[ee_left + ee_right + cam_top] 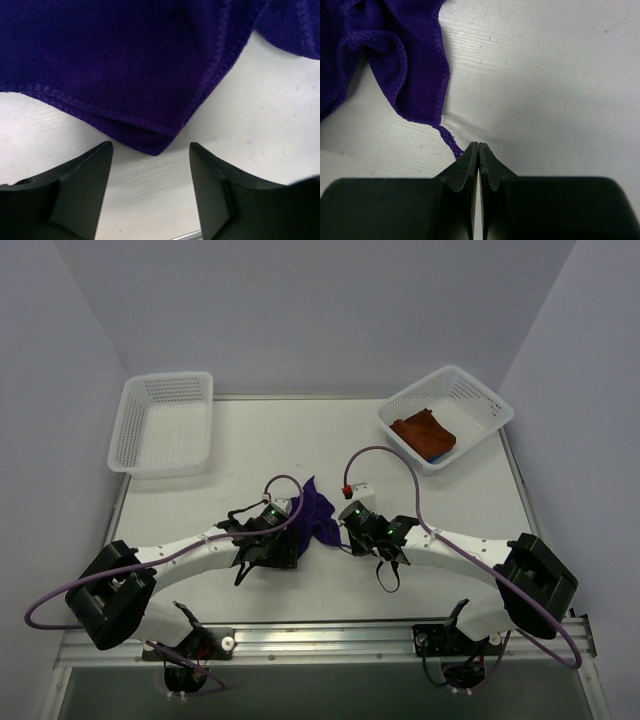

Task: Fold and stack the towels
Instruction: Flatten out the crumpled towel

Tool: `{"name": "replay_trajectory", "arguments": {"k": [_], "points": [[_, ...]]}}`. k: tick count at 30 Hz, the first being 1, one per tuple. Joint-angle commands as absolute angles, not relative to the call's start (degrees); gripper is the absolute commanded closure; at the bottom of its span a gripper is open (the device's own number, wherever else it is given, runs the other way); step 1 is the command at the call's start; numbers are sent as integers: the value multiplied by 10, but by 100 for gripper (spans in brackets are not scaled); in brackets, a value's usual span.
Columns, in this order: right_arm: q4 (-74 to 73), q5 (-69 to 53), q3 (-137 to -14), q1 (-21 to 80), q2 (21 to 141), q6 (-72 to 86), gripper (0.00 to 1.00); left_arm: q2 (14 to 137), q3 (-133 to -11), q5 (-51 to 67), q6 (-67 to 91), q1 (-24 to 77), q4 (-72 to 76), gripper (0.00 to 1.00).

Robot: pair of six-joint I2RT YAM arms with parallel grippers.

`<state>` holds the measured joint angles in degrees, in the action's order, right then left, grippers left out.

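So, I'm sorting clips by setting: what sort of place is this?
Probably a robotics lab cell: plain pale walls box in a white table, two black-and-white robot arms bolted at its near edge, with white plastic mesh baskets at the far corners.

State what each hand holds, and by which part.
Left hand open, holding nothing. Right hand shut at a corner thread of the purple towel; whether it pinches that cannot be told.

My gripper (478,146) pressed shut over white table (550,85) — crumpled purple towel (395,55) upper left — its stringy corner tip touching one fingertip's outer edge.
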<state>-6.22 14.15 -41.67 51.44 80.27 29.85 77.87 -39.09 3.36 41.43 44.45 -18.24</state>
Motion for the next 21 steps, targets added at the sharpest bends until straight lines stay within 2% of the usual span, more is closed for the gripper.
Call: {"name": "replay_trajectory", "arguments": {"k": [1,2,4,8,21], "points": [[-67,163,-420,518,801,305,100,788,-417,-16,407,454,-221,41],[-68,163,-420,518,800,305,100,793,-420,-21,408,456,-232,47],[-66,164,-420,518,798,304,100,795,-423,-32,412,466,-243,50],[-65,165,-421,518,799,301,100,797,-423,-45,418,475,-260,67],[-58,167,-416,518,794,297,100,863,-439,-69,445,486,-223,74]]}}
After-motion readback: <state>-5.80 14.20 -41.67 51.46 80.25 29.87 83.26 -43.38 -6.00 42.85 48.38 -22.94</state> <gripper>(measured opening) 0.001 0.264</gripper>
